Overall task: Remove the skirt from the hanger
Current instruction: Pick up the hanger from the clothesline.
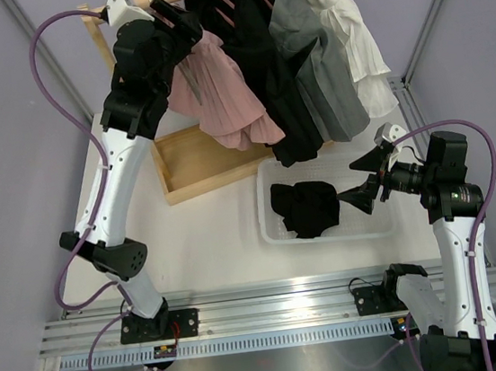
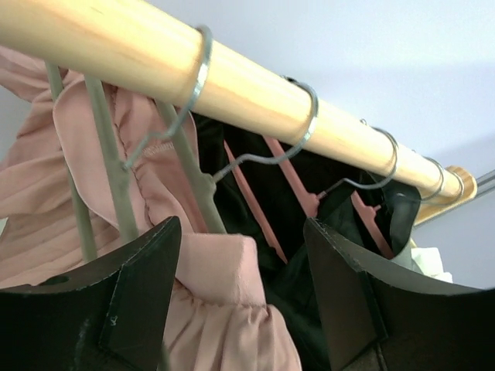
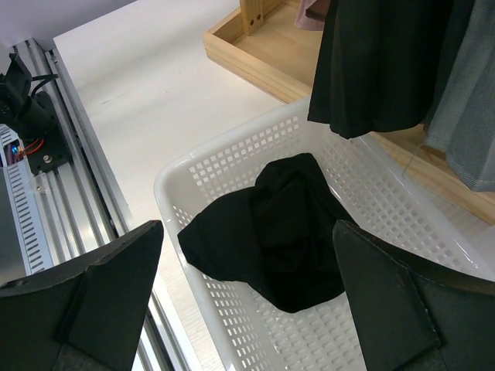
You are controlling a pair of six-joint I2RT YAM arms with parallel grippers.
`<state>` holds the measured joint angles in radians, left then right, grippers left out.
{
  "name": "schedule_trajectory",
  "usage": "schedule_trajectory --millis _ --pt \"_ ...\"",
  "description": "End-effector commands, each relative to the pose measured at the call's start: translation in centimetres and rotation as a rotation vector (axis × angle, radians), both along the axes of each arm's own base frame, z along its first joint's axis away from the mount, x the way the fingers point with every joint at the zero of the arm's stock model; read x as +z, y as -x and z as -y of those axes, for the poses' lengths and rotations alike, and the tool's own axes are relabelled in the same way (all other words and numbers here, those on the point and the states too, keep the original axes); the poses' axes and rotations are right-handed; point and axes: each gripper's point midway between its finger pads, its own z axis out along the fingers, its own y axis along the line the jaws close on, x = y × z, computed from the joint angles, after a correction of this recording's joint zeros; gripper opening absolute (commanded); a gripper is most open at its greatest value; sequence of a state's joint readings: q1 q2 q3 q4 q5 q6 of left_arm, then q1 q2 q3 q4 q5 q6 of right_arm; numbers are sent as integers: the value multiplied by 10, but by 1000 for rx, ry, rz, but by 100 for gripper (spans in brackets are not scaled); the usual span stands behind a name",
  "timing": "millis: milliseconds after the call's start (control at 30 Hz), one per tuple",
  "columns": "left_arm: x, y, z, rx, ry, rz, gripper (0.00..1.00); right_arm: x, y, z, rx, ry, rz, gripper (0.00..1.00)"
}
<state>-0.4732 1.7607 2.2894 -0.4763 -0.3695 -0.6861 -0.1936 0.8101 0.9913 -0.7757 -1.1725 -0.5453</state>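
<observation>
The left gripper (image 2: pixel 241 232) has its fingers spread apart and clamps nothing. The pink skirt (image 2: pixel 224 278) bunches in the gap between them, its gathered waist just past the fingertips. Whether the fabric touches either pad cannot be told. Just beyond the left-hand finger (image 2: pixel 131 301), the pale grey hanger (image 2: pixel 116 182) that carries the skirt rises through the cloth. Its wire hook (image 2: pixel 197 73) loops over the wooden rail (image 2: pixel 255 89) directly above the gripper. Farther along the rail, past the right-hand finger, more wire hooks hold reddish hangers (image 2: pixel 251 201) draped with black garments (image 2: pixel 286 286). From the overhead camera, a grey garment (image 1: pixel 320 68) and a white one (image 1: pixel 358 36) hang at the rail's far end. The right gripper (image 3: pixel 247 232) is likewise spread wide and holds nothing, hovering over the white perforated basket (image 3: pixel 189 166). Straight below the gap between its fingers, a crumpled black garment (image 3: pixel 271 232) lies on the basket floor. Past the basket's far rim, the hem of a hanging black piece (image 3: pixel 379 69) dangles above a shallow wooden tray (image 3: pixel 259 58). To the left of that lies the white table (image 3: pixel 139 77).
</observation>
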Motion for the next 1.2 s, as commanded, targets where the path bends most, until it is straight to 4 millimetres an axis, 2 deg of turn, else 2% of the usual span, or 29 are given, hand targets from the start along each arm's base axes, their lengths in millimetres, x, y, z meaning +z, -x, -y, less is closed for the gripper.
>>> schedule_trajectory --millis 0,233,400,733,800,1000,1167 --pt "15 -11 0 -15 74 49 66 11 3 -2 24 -4 45 100" --pt "21 -23 -5 1 56 97 64 11 5 -3 33 -9 41 99" --pt "19 -29 2 -36 43 119 62 11 5 -3 32 -8 38 100" --pt "24 -38 3 -22 -7 176 48 10 4 -3 32 -8 33 99" --pt "18 -43 5 -21 -22 170 42 10 4 -3 32 -8 31 100" --pt "10 -50 6 -12 -41 161 41 10 3 -2 30 -7 29 99" --pt "8 -57 3 14 -72 165 33 10 3 -2 27 -5 29 99"
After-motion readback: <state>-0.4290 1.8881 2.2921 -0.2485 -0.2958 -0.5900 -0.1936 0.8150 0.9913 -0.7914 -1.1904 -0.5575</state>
